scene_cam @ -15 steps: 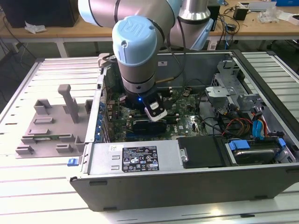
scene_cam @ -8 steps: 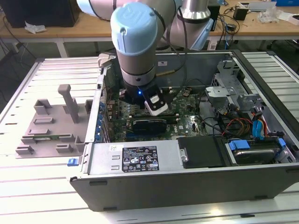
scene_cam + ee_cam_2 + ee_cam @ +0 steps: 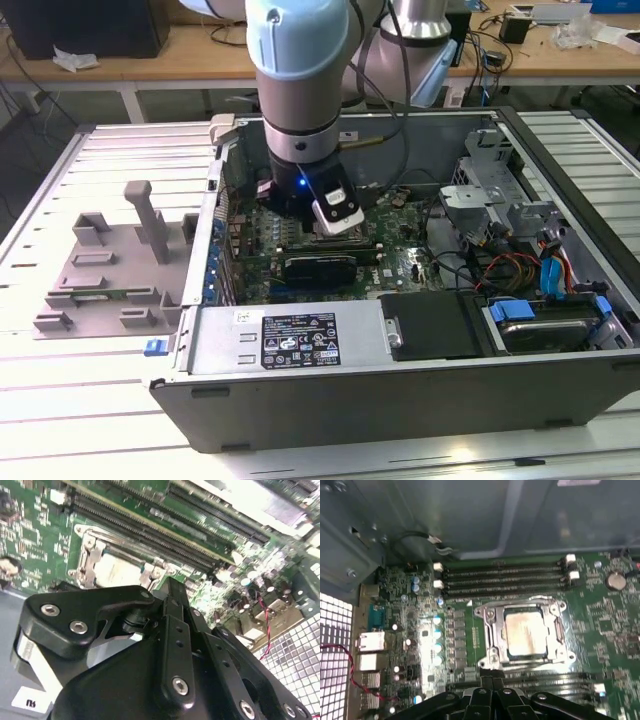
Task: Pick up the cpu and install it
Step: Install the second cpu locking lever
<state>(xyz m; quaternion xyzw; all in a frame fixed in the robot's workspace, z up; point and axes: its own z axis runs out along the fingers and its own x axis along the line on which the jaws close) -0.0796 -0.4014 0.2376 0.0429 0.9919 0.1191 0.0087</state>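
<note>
The exterior view is evenly and brightly lit from overhead. In both wrist views the motherboard (image 3: 420,630) looks reasonably sharp, with pale glare on the cpu (image 3: 525,630) and dim corners.

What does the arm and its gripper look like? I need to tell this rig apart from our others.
The arm is a thick cylinder, pale blue on top, silver-grey below, ending in a black wrist with a small blue light and a white block. Dark cables run behind it. In the second wrist view the gripper is matte black linkage plates with silver screw heads.
</note>
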